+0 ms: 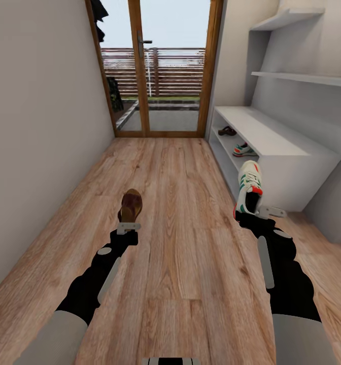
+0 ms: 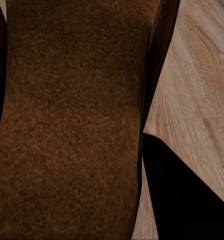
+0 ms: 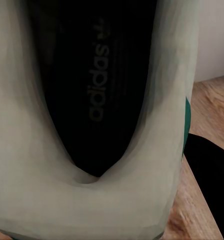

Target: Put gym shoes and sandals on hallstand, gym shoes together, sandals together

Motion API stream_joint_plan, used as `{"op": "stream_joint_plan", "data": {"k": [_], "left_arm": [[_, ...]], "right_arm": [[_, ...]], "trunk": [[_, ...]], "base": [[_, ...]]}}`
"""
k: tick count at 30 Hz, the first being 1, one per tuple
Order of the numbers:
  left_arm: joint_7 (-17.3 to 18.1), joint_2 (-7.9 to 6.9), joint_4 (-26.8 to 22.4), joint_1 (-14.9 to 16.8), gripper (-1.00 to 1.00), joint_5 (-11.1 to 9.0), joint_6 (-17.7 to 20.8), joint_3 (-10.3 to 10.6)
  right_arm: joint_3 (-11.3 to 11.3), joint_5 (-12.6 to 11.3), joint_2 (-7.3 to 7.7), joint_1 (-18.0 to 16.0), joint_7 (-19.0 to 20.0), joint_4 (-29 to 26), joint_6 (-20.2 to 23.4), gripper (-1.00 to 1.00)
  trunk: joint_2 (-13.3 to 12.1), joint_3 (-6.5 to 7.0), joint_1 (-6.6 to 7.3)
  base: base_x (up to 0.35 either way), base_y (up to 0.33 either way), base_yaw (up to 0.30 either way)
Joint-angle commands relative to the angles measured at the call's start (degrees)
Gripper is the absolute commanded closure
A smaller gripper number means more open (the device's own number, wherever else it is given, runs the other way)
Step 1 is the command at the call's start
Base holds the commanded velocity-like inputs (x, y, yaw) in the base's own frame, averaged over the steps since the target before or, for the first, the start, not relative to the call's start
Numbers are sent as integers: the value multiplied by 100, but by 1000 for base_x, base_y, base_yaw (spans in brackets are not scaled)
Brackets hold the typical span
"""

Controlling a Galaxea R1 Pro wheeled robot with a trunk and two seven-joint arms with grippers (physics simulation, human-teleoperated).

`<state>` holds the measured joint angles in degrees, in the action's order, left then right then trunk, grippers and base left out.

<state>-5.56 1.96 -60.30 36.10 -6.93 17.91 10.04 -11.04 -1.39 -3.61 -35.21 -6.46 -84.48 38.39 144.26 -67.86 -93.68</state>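
Observation:
My left gripper (image 1: 128, 226) is shut on the heel of a dark-brown sandal (image 1: 131, 203), held just above the corridor floor (image 1: 180, 263); its brown surface (image 2: 67, 125) sits close to the left wrist camera. In my right gripper (image 1: 252, 213), shut on its heel, a white gym shoe (image 1: 249, 186) with teal stripes and orange-red patches points away from me, next to the hallstand (image 1: 277, 137). The right wrist view looks into its dark inside (image 3: 97, 90). On the hallstand's open shelves lie another sandal (image 1: 227, 131) and another gym shoe (image 1: 244, 150), both on the same shelf.
A glass door with a wooden frame (image 1: 155, 66) closes the corridor's far end. A plain wall (image 1: 43, 126) runs along the left. Thin white wall shelves (image 1: 302, 77) hang above the hallstand. Wood planks stretch between both arms.

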Motion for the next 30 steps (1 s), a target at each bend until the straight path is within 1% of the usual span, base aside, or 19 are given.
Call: {"op": "stream_joint_plan", "data": {"k": [1,17,18,21,23,25,30], "left_arm": [[-41,-3,-8,2,100,-46,28,15],[-39,-3,1,2,100,-52,20,14],[-38,-3,1,2,100,-76,20,13],[-41,-3,1,2,100,-304,20,10],[-41,-3,1,2,100,-390,20,8],[-41,-4,1,2,100,-430,20,7],[-41,-4,7,2,100,-448,20,7]], "right_arm": [[-3,-19,-3,-4,-22,-7,28,100],[-3,-19,-2,-4,-22,-7,28,100],[-3,-19,-1,-4,-22,-7,28,100],[-3,-19,-4,-4,-22,-7,28,100],[-3,-19,-3,-4,-22,-6,28,100],[-3,-19,-3,-4,-22,-6,28,100],[-3,-19,-1,-4,-22,-3,28,100]], "trunk": [[2,5,-1],[2,155,-1],[2,165,-1],[2,193,-1],[2,212,-1],[2,231,-1],[2,278,-1]], "base": [[205,169,0],[238,245,0],[230,282,0],[229,283,0],[229,284,0],[229,284,0],[232,284,0]]}}
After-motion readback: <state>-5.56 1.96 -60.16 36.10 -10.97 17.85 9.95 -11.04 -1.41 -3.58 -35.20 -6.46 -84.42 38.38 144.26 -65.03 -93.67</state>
